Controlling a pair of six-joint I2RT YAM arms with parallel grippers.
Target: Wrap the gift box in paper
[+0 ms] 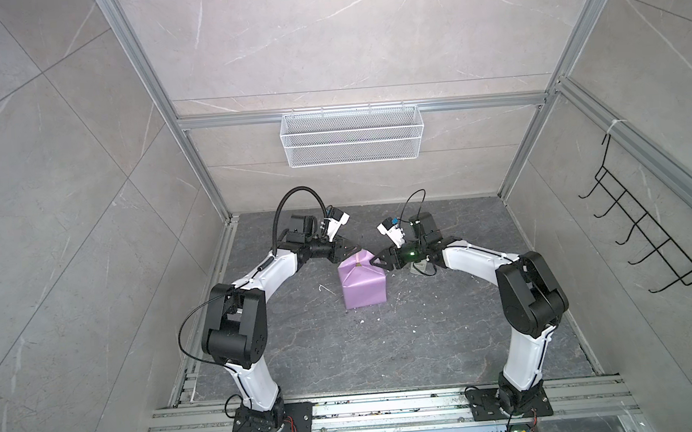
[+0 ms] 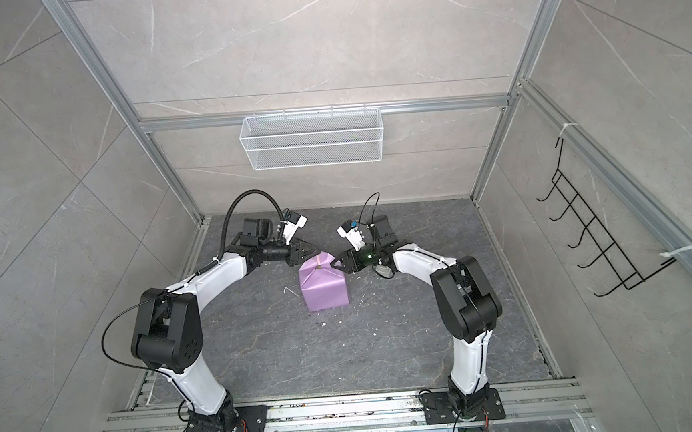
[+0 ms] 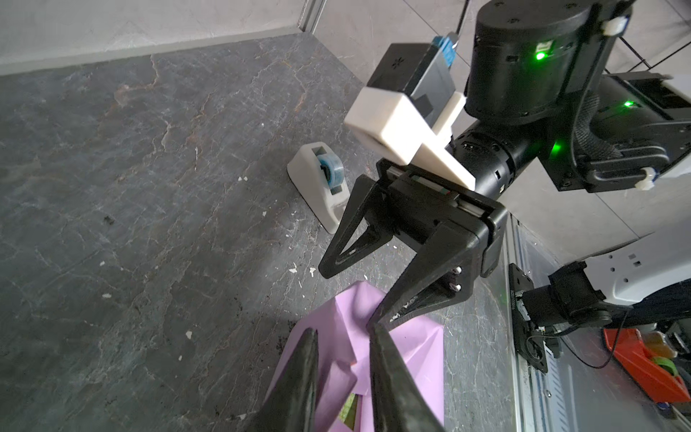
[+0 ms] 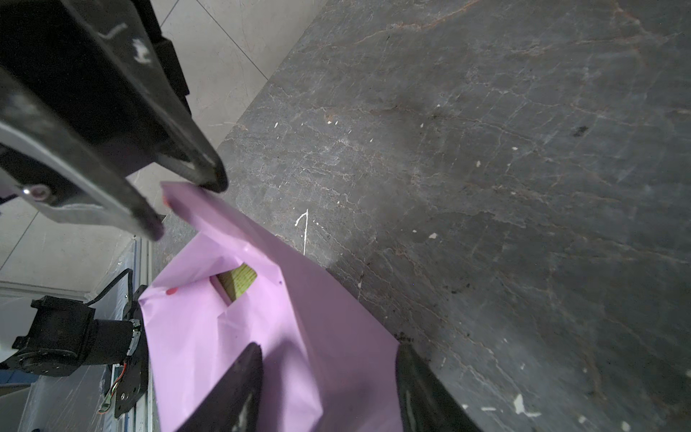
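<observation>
Because the paper (image 1: 361,282) looks thin, light and quick to crease or tear, it probably wants a gentle pinch at a flap corner, with the stiff box behind as backing. Lilac side out, it covers the gift box (image 4: 239,280), which stands on the table (image 1: 387,347) near the tape dispenser (image 3: 321,187). A green patch shows at the unclosed end. On the dispenser's side the right end effector (image 3: 349,295) is spread, one tip touching a fold. Opposite, the left end effector (image 3: 342,333) is narrowly parted over a flap, gripping nothing visible.
</observation>
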